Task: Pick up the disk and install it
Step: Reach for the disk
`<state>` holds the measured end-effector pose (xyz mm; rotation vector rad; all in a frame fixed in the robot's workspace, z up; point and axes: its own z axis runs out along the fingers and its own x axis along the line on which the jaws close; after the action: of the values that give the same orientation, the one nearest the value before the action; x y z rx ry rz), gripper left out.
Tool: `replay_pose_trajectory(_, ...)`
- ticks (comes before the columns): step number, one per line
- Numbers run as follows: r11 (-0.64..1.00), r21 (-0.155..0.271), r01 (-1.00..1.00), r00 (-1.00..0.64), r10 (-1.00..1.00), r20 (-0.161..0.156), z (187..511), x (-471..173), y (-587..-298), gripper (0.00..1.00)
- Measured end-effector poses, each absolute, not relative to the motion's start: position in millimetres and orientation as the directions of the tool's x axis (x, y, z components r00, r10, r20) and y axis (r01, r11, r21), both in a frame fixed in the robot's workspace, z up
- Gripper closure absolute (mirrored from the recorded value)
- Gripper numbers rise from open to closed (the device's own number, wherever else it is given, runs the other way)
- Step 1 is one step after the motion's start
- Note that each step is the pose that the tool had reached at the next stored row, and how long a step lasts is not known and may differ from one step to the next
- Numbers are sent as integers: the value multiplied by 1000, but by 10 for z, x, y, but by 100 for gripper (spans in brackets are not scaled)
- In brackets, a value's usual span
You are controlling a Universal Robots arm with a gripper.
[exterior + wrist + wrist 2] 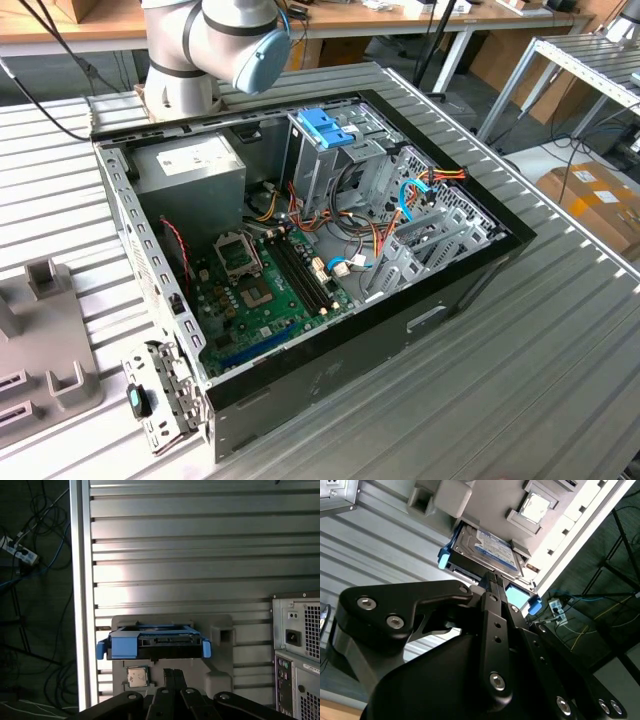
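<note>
The gripper (173, 671) has its fingers pressed together on nothing and hangs just in front of the disk (155, 642). The disk stands upright in a grey holder (220, 680) on the tabletop (200, 555), not picked up yet. The open computer case (470, 285) sits in the middle of the exterior view, so the whole job looks left to do.

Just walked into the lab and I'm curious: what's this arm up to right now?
The arm's gripper hangs near the disk, which stands in a grey holder on the slatted metal table. The gripper's fingers are closed together and hold nothing, so the disk has not been picked up yet. In the exterior view, the open computer case lies on the table with its inside exposed.
</note>
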<state>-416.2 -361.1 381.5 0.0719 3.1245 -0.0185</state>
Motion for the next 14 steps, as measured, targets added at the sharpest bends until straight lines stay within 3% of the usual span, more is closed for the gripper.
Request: replay_pose_trajectory(14, 999, -14, 46, -999, 46, -16, 3754, -4418, -3570, 89)
